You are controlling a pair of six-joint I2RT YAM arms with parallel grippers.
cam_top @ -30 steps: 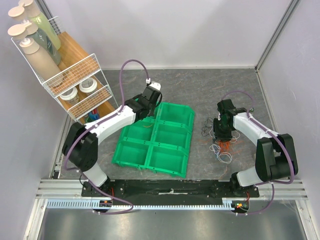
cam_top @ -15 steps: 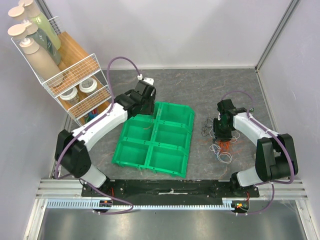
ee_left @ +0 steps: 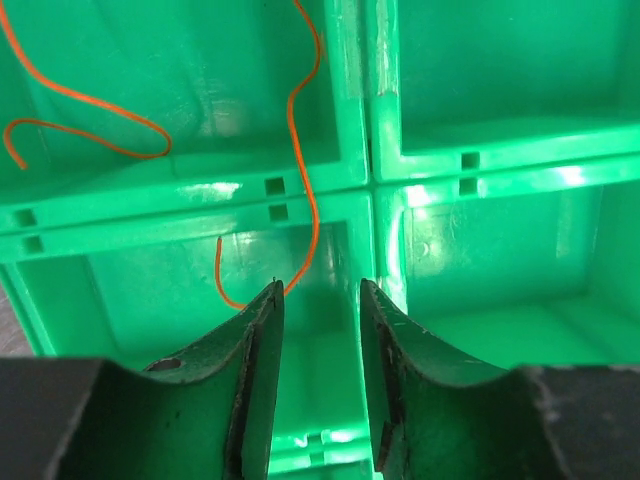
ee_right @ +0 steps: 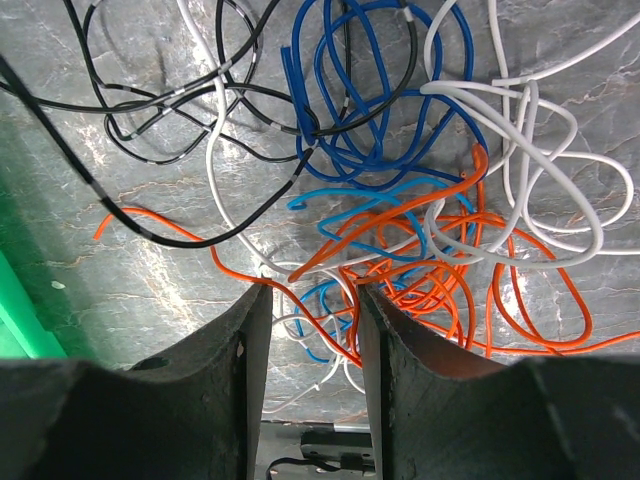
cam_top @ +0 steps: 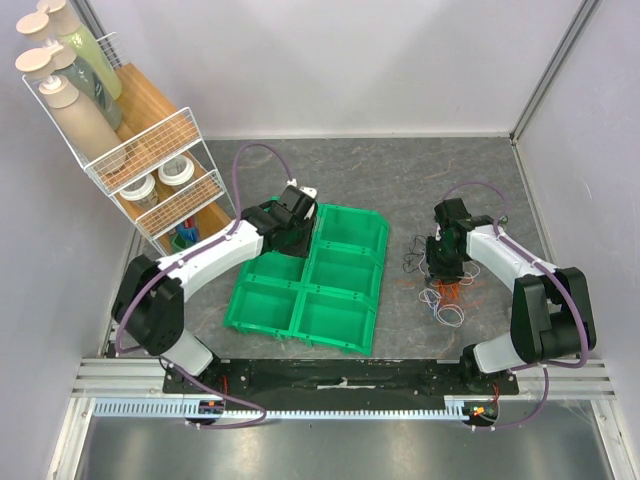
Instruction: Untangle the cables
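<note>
So from the top camera, the green tray [cam_top: 345,320] with its six compartments sits in the middle of the grey table [cam_top: 400,180]. The left gripper [cam_top: 296,232] hangs over its far-left corner. Over on the right, the right gripper [cam_top: 441,268] is down over the cables [cam_top: 447,296], which sit in one messy pile on the table just right of the tray. There's a wire rack [cam_top: 165,165] with bottles [cam_top: 75,105] at the far left, well apart from all that. In the left wrist cam the two fingers [ee_left: 262,350] stand apart with nothing between them, so those jaws are open, hovering above the tray dividers. One orange cable [ee_left: 303,140] is lying in the tray. It snakes over a divider from one compartment into the next and curls round right by the left fingertip, though I can't tell if it actually touches. In the right wrist cam the fingers [ee_right: 250,350] are parted too, just above the tangle. Orange, dark blue, light blue, white and black strands are all looped through each other. A few orange and light blue bits run under the gap, but nothing looks pinched. A sliver of the tray shows at the left edge.
</note>
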